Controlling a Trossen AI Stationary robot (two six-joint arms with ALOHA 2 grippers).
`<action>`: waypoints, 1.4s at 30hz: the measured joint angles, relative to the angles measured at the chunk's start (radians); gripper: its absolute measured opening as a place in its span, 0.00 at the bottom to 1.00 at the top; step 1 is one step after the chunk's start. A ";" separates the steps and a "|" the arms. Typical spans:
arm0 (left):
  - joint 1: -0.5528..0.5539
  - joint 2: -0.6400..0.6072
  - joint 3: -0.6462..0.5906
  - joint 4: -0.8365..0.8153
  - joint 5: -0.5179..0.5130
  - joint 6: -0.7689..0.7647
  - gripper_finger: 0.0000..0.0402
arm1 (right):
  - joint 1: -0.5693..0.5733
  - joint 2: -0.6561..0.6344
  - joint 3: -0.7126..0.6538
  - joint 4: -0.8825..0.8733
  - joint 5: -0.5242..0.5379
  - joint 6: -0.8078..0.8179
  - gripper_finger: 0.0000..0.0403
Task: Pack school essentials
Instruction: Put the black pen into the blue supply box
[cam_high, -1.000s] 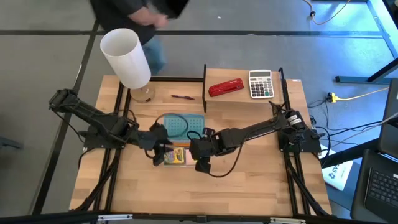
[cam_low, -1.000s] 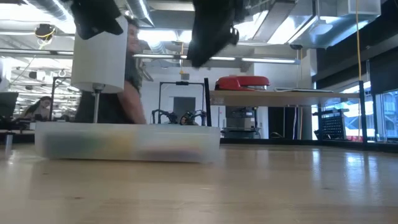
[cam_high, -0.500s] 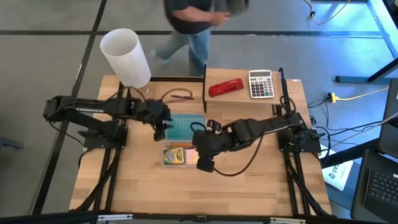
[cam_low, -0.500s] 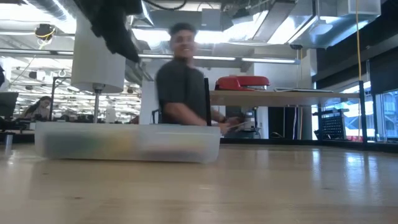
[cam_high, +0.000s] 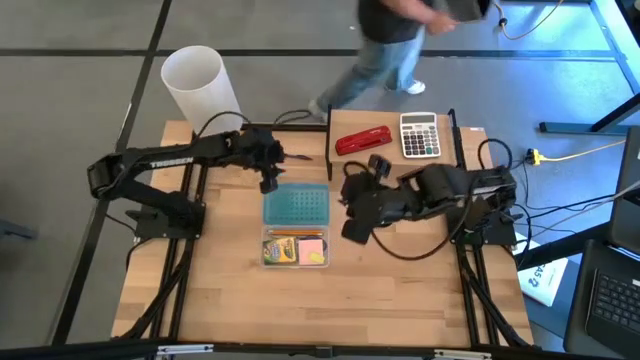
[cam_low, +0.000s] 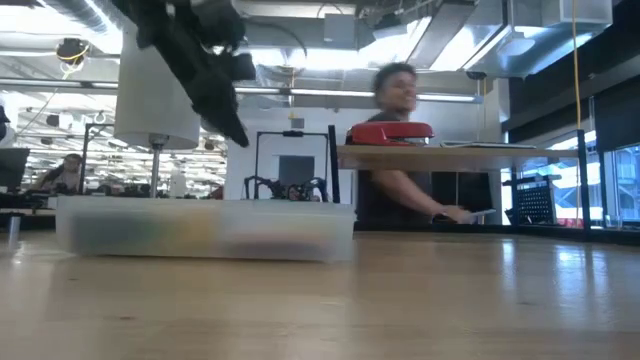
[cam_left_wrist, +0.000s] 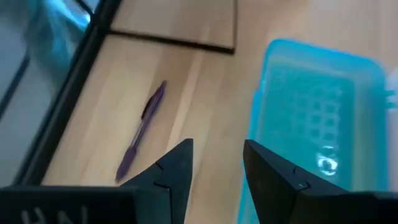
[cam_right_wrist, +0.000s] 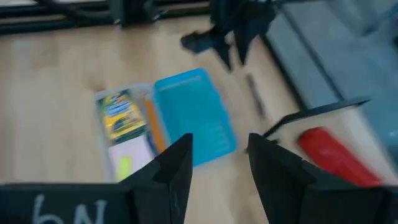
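High view: lying already in clear plastic box (cam_high: 268, 258): green-yellow crayon box (cam_high: 283, 248), orange pencils (cam_high: 292, 235), pink sticky-note pad (cam_high: 313, 247). Thin dark-red pen (cam_high: 294, 156) lying outside, waiting. Left gripper (cam_high: 268, 183) hovering near pen, partly open, holding nothing. Right gripper (cam_high: 349, 199) hanging beside blue lid (cam_high: 297, 206), partly open, holding nothing.

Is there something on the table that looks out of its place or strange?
One thing: the thin dark-red pen lies alone on the table, outside the clear case that already holds the crayon box and sticky-note pad. The blue lid lies beside the case, not on it.
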 joint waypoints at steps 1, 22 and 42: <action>0.020 0.019 0.000 0.009 0.009 0.005 0.34 | -0.005 -0.010 0.000 0.000 0.019 -0.019 0.39; 0.272 0.315 0.000 0.130 0.059 0.251 0.34 | -0.196 -0.038 0.000 0.001 0.041 -0.181 0.39; 0.294 0.388 0.000 0.193 0.103 0.377 0.34 | -0.274 -0.035 -0.069 0.093 -0.100 -0.158 0.39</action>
